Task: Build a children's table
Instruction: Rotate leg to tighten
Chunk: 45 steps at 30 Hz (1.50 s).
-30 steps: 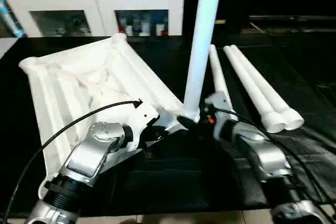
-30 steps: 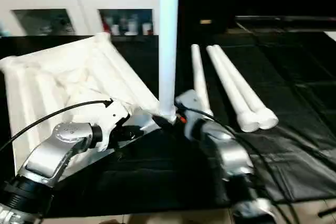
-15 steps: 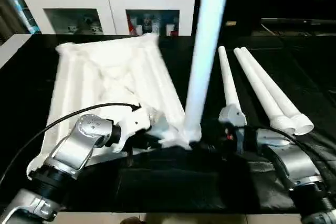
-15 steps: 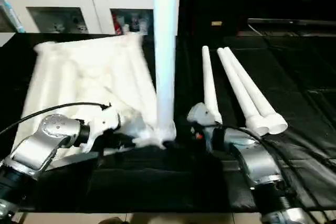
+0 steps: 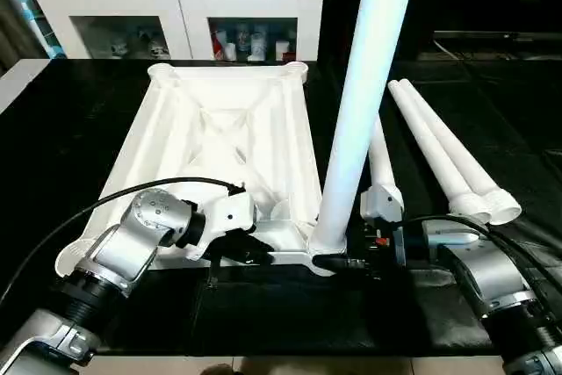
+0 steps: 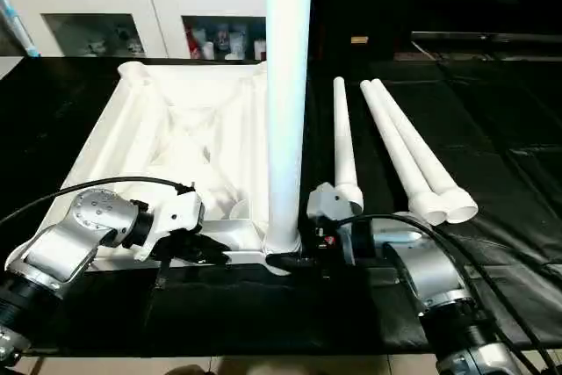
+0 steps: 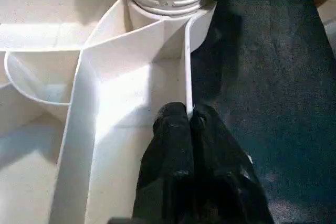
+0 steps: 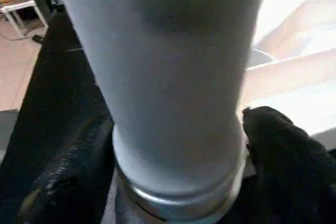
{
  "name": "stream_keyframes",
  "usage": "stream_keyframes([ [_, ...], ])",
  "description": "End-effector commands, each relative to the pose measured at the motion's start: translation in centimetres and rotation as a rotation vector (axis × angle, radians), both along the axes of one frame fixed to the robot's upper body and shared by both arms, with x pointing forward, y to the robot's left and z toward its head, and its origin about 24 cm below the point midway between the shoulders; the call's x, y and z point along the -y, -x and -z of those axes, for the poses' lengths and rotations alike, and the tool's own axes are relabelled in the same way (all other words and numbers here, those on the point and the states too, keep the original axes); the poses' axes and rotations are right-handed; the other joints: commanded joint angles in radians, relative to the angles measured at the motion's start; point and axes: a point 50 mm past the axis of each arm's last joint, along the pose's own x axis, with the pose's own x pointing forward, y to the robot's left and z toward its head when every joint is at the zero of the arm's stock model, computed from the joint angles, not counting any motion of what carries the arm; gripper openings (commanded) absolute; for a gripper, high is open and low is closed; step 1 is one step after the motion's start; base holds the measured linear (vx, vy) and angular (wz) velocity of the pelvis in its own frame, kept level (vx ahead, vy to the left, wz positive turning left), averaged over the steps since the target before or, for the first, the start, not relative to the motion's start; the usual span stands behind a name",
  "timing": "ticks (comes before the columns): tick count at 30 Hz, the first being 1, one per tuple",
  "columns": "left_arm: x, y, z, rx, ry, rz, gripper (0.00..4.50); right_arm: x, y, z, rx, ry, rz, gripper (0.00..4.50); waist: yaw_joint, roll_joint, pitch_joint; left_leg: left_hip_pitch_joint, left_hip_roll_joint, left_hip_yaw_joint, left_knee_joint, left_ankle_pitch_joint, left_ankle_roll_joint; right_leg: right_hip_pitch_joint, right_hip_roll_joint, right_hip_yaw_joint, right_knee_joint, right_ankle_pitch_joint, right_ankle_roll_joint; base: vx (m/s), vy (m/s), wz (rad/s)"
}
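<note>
The white table top point(image 5: 180, 142) lies upside down on the black mat, ribbed underside up. One white leg point(image 5: 356, 111) stands upright in its near right corner socket point(image 7: 168, 3). My left gripper point(image 7: 189, 121) is shut on the thin near rim of the table top, just left of that socket point(image 5: 255, 252). My right gripper point(image 5: 338, 261) reaches in from the right and is shut on the base of the upright leg point(image 8: 173, 77), one finger point(image 8: 275, 153) pressed against its collar. Three loose legs point(image 5: 430, 147) lie side by side on the mat to the right.
A white cabinet point(image 5: 176, 6) with glass doors stands behind the mat. The mat's front edge point(image 5: 290, 356) runs close below my forearms. Black cables loop over both wrists. Bare mat lies left of the table top.
The table top has swung from a skewed, tilted pose to lying flat and square with the mat. The camera has shifted too. My right gripper's fingers are spread about as wide as before.
</note>
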Motion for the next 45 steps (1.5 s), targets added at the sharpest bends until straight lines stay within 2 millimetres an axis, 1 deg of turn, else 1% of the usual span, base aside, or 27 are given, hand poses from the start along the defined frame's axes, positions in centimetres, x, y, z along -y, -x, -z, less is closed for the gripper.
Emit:
stream_keyframes([
  [1, 0.3, 0.4, 0.3, -0.02, -0.031, 0.064, 0.0, -0.1, -0.2, -0.4, -0.005, -0.014, -0.012, 3.46, -0.001, 0.001, -0.073, 0.007, 0.045, -0.013, -0.065, -0.161, 0.049, 0.054, -0.077, 0.045, -0.075, -0.141, -0.236, 0.0, 0.0, 0.0],
  [3, 0.2, 0.4, 0.3, -0.02, -0.031, 0.065, 0.0, -0.1, -0.2, -0.5, -0.01, -0.018, -0.017, 3.23, -0.001, 0.0, -0.073, 0.007, 0.045, -0.013, -0.065, -0.166, 0.048, 0.054, -0.077, 0.046, -0.076, -0.151, -0.234, 0.0, 0.0, 0.0],
  [5, 0.2, 0.4, 0.3, -0.02, -0.031, 0.066, 0.0, -0.1, -0.2, -0.5, -0.013, -0.021, -0.021, 3.23, 0.0, 0.0, -0.073, 0.008, 0.046, -0.013, -0.066, -0.167, 0.046, 0.054, -0.079, 0.046, -0.077, -0.16, -0.232, 0.0, 0.0, 0.0],
  [7, 0.2, 0.4, 0.3, -0.02, -0.031, 0.065, 0.0, -0.1, -0.1, -0.5, -0.015, -0.024, -0.023, 2.92, 0.0, -0.001, -0.073, 0.008, 0.045, -0.013, -0.066, -0.166, 0.045, 0.053, -0.078, 0.046, -0.077, -0.164, -0.232, 0.0, 0.0, 0.0],
  [11, 0.2, 0.3, 0.3, -0.021, -0.027, 0.058, 0.0, -0.3, -0.1, -0.5, -0.027, -0.034, -0.029, 2.83, 0.0, -0.001, -0.073, 0.007, 0.046, -0.013, -0.066, -0.163, 0.045, 0.054, -0.077, 0.046, -0.076, -0.161, -0.231, 0.0, 0.0, 0.0],
  [12, 0.2, 0.3, 0.3, -0.021, -0.024, 0.054, 0.0, -0.3, 0.0, -0.5, -0.031, -0.038, -0.029, 2.81, 0.0, 0.001, -0.073, 0.007, 0.045, -0.013, -0.065, -0.16, 0.045, 0.053, -0.077, 0.046, -0.076, -0.157, -0.231, 0.0, 0.0, 0.0],
  [15, 0.3, 0.1, 0.3, -0.027, 0.004, -0.004, 0.0, -0.8, 0.0, -0.4, -0.04, -0.056, 0.002, 2.79, 0.0, 0.0, -0.073, 0.007, 0.045, -0.013, -0.066, -0.163, 0.044, 0.053, -0.077, 0.046, -0.077, -0.164, -0.229, 0.0, 0.0, 0.0],
  [17, 0.4, 0.0, 0.3, -0.027, 0.014, -0.027, 0.0, -1.0, 0.0, -0.3, -0.038, -0.057, 0.021, 2.79, -0.001, 0.001, -0.072, 0.008, 0.044, -0.013, -0.067, -0.169, 0.038, 0.052, -0.077, 0.046, -0.079, -0.178, -0.227, 0.0, 0.0, 0.0],
  [18, 0.6, -0.3, 0.1, -0.025, 0.05, -0.094, 0.0, -1.7, -0.3, -0.1, -0.022, -0.054, 0.085, 2.79, -0.003, 0.006, -0.071, 0.009, 0.044, -0.014, -0.067, -0.177, 0.031, 0.052, -0.079, 0.046, -0.079, -0.195, -0.225, 0.0, 0.0, 0.0],
  [20, 1.0, -0.6, -0.2, -0.015, 0.097, -0.187, 0.0, -2.7, -0.9, 0.3, -0.007, -0.058, 0.181, 2.79, -0.009, 0.002, -0.067, 0.009, 0.041, -0.014, -0.07, -0.201, 0.014, 0.05, -0.078, 0.045, -0.084, -0.242, -0.217, 0.0, 0.0, 0.0],
  [21, 1.4, -0.7, -0.5, -0.01, 0.138, -0.278, 0.0, -4.0, -1.7, 0.5, -0.01, -0.078, 0.284, 2.79, -0.016, -0.002, -0.067, 0.006, 0.041, -0.016, -0.073, -0.204, 0.0, 0.053, -0.08, 0.045, -0.082, -0.272, -0.208, 0.0, 0.0, 0.0],
  [22, 1.5, -0.7, -0.5, -0.009, 0.143, -0.291, 0.0, -4.2, -1.8, 0.5, -0.013, -0.082, 0.301, 2.78, -0.025, -0.002, -0.065, 0.003, 0.038, -0.019, -0.074, -0.209, -0.006, 0.053, -0.08, 0.042, -0.088, -0.316, -0.192, 0.0, 0.0, 0.0],
  [24, 1.7, -0.7, -0.5, -0.003, 0.157, -0.338, 0.0, -4.8, -2.2, 0.6, -0.022, -0.096, 0.347, 2.77, -0.035, -0.003, -0.067, 0.003, 0.038, -0.02, -0.073, -0.212, -0.004, 0.052, -0.08, 0.044, -0.092, -0.345, -0.175, 0.0, 0.0, 0.0],
  [25, 1.9, -0.7, -0.6, 0.001, 0.163, -0.363, 0.0, -5.1, -2.3, 0.6, -0.024, -0.103, 0.367, 2.77, -0.037, -0.003, -0.067, 0.004, 0.039, -0.02, -0.073, -0.205, -0.002, 0.051, -0.08, 0.045, -0.091, -0.331, -0.178, 0.0, 0.0, 0.0],
  [26, 2.3, -0.8, -0.7, 0.015, 0.187, -0.451, 0.0, -6.1, -2.8, 0.6, -0.027, -0.107, 0.429, 2.77, -0.045, -0.003, -0.071, 0.004, 0.041, -0.017, -0.068, -0.182, 0.004, 0.05, -0.078, 0.046, -0.084, -0.27, -0.195, 0.0, 0.0, 0.0],
  [27, 2.4, -0.7, -0.8, 0.017, 0.19, -0.467, 0.0, -6.3, -2.9, 0.6, -0.028, -0.107, 0.44, 2.77, -0.049, -0.002, -0.069, 0.001, 0.04, -0.018, -0.069, -0.174, 0.009, 0.05, -0.077, 0.046, -0.085, -0.255, -0.203, 0.0, 0.0, 0.0],
  [30, 3.1, -0.7, -1.1, 0.03, 0.209, -0.536, 0.0, -7.0, -3.1, 0.6, -0.02, -0.095, 0.469, 2.77, -0.048, -0.008, -0.073, 0.0, 0.038, -0.015, -0.065, -0.139, 0.028, 0.052, -0.073, 0.046, -0.081, -0.194, -0.209, 0.0, 0.0, 0.0],
  [33, 3.7, -0.7, -1.5, 0.045, 0.214, -0.556, 0.0, -7.4, -3.0, 0.6, -0.008, -0.084, 0.457, 2.77, -0.046, -0.006, -0.076, -0.001, 0.038, -0.014, -0.062, -0.098, 0.048, 0.054, -0.071, 0.045, -0.071, -0.095, -0.23, 0.0, 0.0, 0.0],
  [34, 3.7, -0.7, -1.5, 0.049, 0.21, -0.553, 0.0, -7.4, -3.0, 0.5, -0.006, -0.088, 0.444, 3.12, -0.044, -0.005, -0.076, 0.0, 0.038, -0.013, -0.061, -0.092, 0.056, 0.054, -0.072, 0.045, -0.07, -0.076, -0.236, 0.0, 0.0, 0.0],
  [36, 3.6, -0.8, -1.5, 0.063, 0.187, -0.544, 0.0, -7.2, -3.0, 0.5, -0.003, -0.094, 0.44, 3.47, -0.043, -0.004, -0.075, 0.0, 0.037, -0.013, -0.062, -0.102, 0.061, 0.055, -0.072, 0.045, -0.073, -0.084, -0.235, 0.0, 0.0, 0.0],
  [37, 3.5, -0.8, -1.5, 0.066, 0.178, -0.543, 0.0, -7.1, -3.0, 0.5, -0.005, -0.102, 0.439, 3.47, -0.043, -0.004, -0.074, 0.0, 0.038, -0.013, -0.063, -0.108, 0.06, 0.055, -0.073, 0.045, -0.074, -0.092, -0.234, 0.0, 0.0, 0.0],
  [38, 3.5, -0.8, -1.5, 0.067, 0.177, -0.543, 0.0, -7.1, -3.0, 0.5, -0.005, -0.103, 0.438, 3.52, -0.044, 0.0, -0.073, 0.001, 0.038, -0.013, -0.063, -0.125, 0.056, 0.054, -0.073, 0.045, -0.077, -0.111, -0.23, 0.0, 0.0, 0.0],
  [40, 3.3, -0.9, -1.5, 0.069, 0.168, -0.54, 0.0, -6.9, -3.0, 0.4, 0.005, -0.102, 0.44, 3.82, -0.044, -0.001, -0.071, 0.002, 0.037, -0.014, -0.065, -0.147, 0.044, 0.054, -0.073, 0.045, -0.08, -0.147, -0.222, 0.0, 0.0, 0.0],
  [41, 3.2, -1.0, -1.5, 0.067, 0.165, -0.538, 0.0, -6.7, -2.9, 0.4, 0.01, -0.104, 0.435, 3.92, -0.044, 0.004, -0.071, 0.002, 0.037, -0.014, -0.065, -0.152, 0.041, 0.054, -0.074, 0.046, -0.08, -0.155, -0.221, 0.0, 0.0, 0.0],
  [43, 3.0, -1.0, -1.4, 0.063, 0.158, -0.533, 0.0, -6.3, -2.8, 0.3, 0.013, -0.104, 0.428, 4.02, -0.043, 0.002, -0.072, 0.003, 0.038, -0.014, -0.065, -0.157, 0.037, 0.054, -0.073, 0.046, -0.08, -0.155, -0.218, 0.0, 0.0, 0.0],
  [44, 2.8, -1.1, -1.3, 0.062, 0.146, -0.52, 0.0, -5.9, -2.7, 0.3, 0.02, -0.096, 0.41, 4.13, -0.042, 0.006, -0.072, 0.004, 0.039, -0.015, -0.066, -0.157, 0.035, 0.054, -0.073, 0.046, -0.08, -0.149, -0.219, 0.0, 0.0, 0.0],
  [45, 2.5, -1.1, -1.2, 0.066, 0.131, -0.502, 0.0, -5.4, -2.5, 0.3, 0.035, -0.088, 0.384, 4.26, -0.041, 0.003, -0.073, 0.004, 0.038, -0.015, -0.065, -0.157, 0.037, 0.055, -0.071, 0.045, -0.079, -0.139, -0.217, 0.0, 0.0, 0.0],
])
